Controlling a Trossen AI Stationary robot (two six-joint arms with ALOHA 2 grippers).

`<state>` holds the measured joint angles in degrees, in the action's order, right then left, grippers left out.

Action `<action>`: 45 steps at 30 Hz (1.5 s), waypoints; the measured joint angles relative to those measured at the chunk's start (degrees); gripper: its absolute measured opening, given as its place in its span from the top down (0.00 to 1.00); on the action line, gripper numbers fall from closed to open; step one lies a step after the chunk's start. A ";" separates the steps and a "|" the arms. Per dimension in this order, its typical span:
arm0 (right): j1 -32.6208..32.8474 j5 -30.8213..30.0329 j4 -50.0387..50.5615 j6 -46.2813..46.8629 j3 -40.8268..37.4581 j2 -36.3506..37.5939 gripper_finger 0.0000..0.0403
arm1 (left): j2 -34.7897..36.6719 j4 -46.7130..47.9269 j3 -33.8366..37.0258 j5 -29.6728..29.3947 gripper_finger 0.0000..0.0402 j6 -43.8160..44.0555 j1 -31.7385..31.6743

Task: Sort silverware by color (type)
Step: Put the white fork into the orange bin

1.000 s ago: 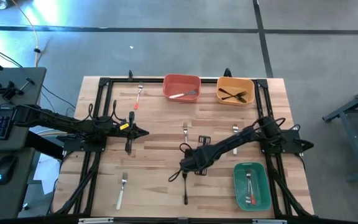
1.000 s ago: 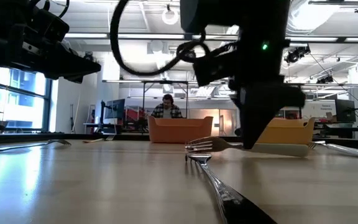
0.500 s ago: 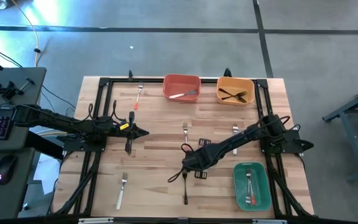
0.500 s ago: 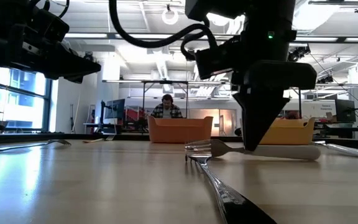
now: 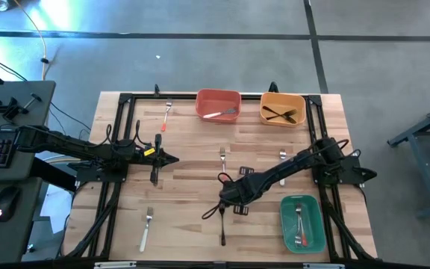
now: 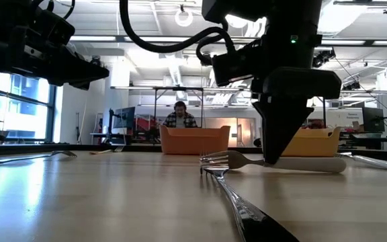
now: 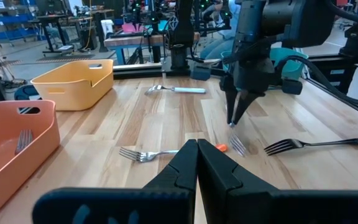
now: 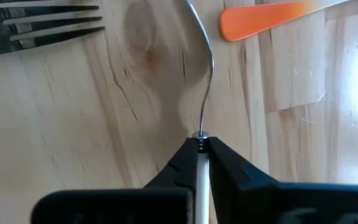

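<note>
Pale grainy wood table [image 5: 192,161] — matt

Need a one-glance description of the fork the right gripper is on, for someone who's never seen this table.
Find the green bin in the table's right corner, away from the other two bins. Beside it, toward the table's middle, the right gripper is down on the wood, shut on the white-handled fork. Its neighbours, a black-handled fork and an orange handle, lie loose.
</note>
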<state>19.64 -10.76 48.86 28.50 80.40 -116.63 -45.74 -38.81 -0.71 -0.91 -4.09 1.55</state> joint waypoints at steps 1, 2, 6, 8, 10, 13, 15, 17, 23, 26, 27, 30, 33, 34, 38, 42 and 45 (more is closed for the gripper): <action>0.00 0.05 -0.12 0.13 -0.04 -0.08 0.95 | 0.00 0.00 0.00 0.02 1.00 0.13 0.00; 0.00 0.21 -0.18 0.50 -0.11 -0.22 0.93 | 0.00 0.00 0.00 0.02 1.00 0.41 0.01; -0.13 0.90 -0.26 1.10 -0.31 -0.47 0.80 | 0.00 0.00 0.00 0.00 1.00 0.43 0.00; -0.41 0.32 -0.22 0.80 -0.31 -0.47 0.74 | 0.00 0.00 0.00 0.02 1.00 0.43 0.01; -0.88 0.28 -0.24 0.80 -0.31 -0.47 0.70 | 0.00 0.00 0.00 0.02 1.00 0.43 0.00; -1.53 -0.05 -0.30 -0.21 -0.28 -0.46 0.69 | 0.00 0.00 0.00 0.00 1.00 0.43 0.00; -1.93 -0.19 -0.35 -0.66 -0.28 -0.44 0.71 | 0.00 0.00 0.00 0.02 1.00 0.43 0.00; -2.35 -0.50 -1.16 -1.11 -0.57 -0.43 0.76 | 0.00 0.00 0.00 0.02 1.00 0.43 0.02; -2.25 -0.13 -3.80 -2.02 -2.23 0.05 0.97 | 0.00 -0.02 0.00 0.02 1.00 0.43 0.02; -1.74 -0.88 -3.00 -3.86 -1.41 -0.15 0.96 | 0.02 -0.02 0.00 0.02 1.00 0.43 0.00; -1.54 -1.34 -2.33 -4.45 -0.73 -0.32 0.96 | 0.00 -0.02 0.00 0.02 1.00 0.43 0.00; -1.11 -5.38 0.18 -6.79 2.65 -0.36 0.98 | 0.00 -0.02 0.00 0.02 1.00 0.43 0.00; -1.64 -8.66 4.83 -9.00 6.12 -0.32 0.98 | 0.00 -0.02 0.00 0.02 1.00 0.43 0.02; -1.99 -9.74 6.10 -9.55 7.24 -0.32 0.98 | 0.00 -0.02 0.00 0.02 1.00 0.43 0.00; -5.08 -15.71 9.54 -14.06 10.87 -0.27 0.99 | 0.00 -0.09 0.00 0.02 1.00 0.18 0.01; -10.17 -17.11 7.86 -22.35 13.35 -0.25 0.99 | 0.00 -0.09 0.00 0.02 1.00 -0.03 0.00; -15.32 -17.76 5.67 -29.34 14.37 -0.25 0.99 | 0.00 -0.09 0.00 0.02 1.00 0.32 0.00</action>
<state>4.32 -28.52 54.53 -0.84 94.77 -116.88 -45.74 -38.89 -0.71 -0.89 -3.77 1.54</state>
